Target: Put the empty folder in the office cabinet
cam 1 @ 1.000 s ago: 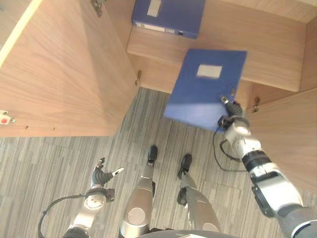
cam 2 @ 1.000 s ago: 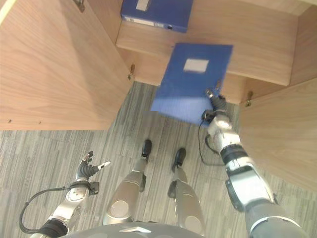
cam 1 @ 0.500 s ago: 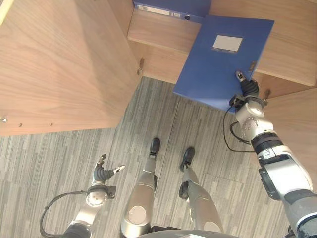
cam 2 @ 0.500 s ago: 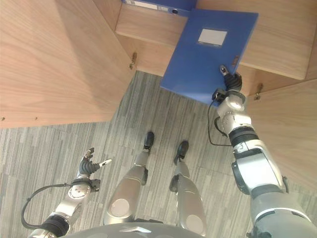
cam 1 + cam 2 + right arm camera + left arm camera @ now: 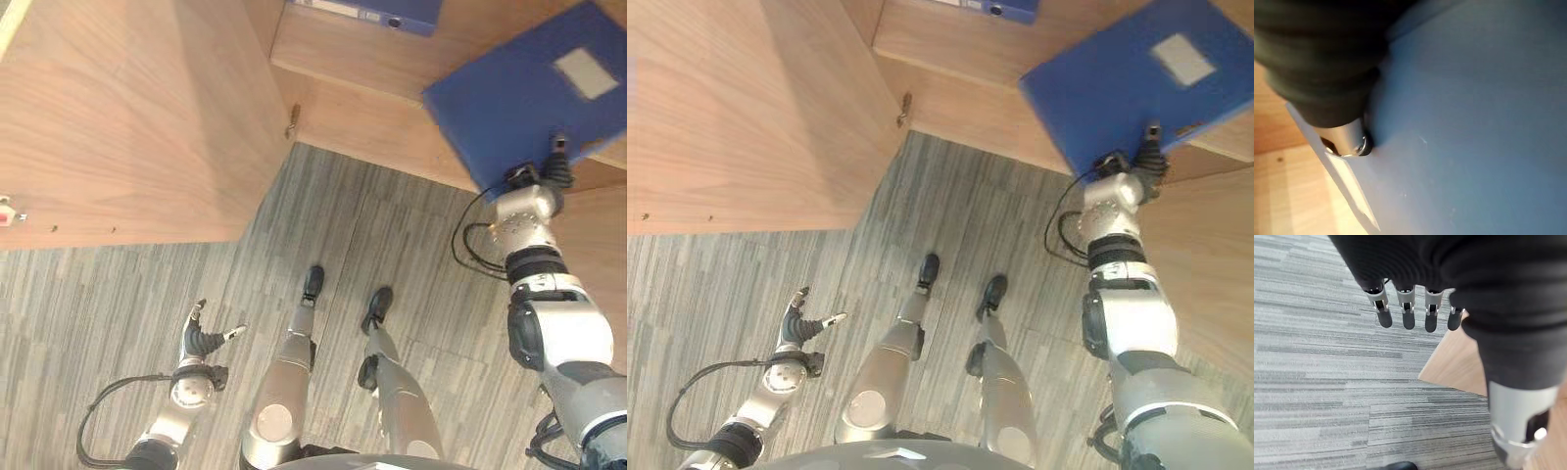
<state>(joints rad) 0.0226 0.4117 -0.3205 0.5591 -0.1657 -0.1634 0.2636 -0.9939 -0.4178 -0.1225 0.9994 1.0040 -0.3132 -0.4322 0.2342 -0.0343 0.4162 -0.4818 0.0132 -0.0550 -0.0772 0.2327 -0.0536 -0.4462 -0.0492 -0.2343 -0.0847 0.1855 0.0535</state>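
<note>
The blue folder (image 5: pixel 519 93) with a pale label is held tilted at the front of the wooden cabinet shelf (image 5: pixel 362 64), its far part over the shelf board. My right hand (image 5: pixel 542 178) pinches the folder's near edge from below, thumb lying on the blue cover (image 5: pixel 1474 122). The right wrist view shows the thumb (image 5: pixel 1347 139) pressed on the cover beside the folder's pale edge. My left hand (image 5: pixel 203 340) hangs low over the carpet with its fingers (image 5: pixel 1408 313) straight and holding nothing.
A second blue folder (image 5: pixel 367 8) lies further back on the shelf. The cabinet's open left door (image 5: pixel 127 117) stands wide on my left, and the right door (image 5: pixel 598 255) stands behind my right arm. Grey striped carpet (image 5: pixel 118 294) lies below.
My right hand has carried the folder to the right and further in over the shelf, turning it. The camera has shifted too. The left hand has stayed put.
</note>
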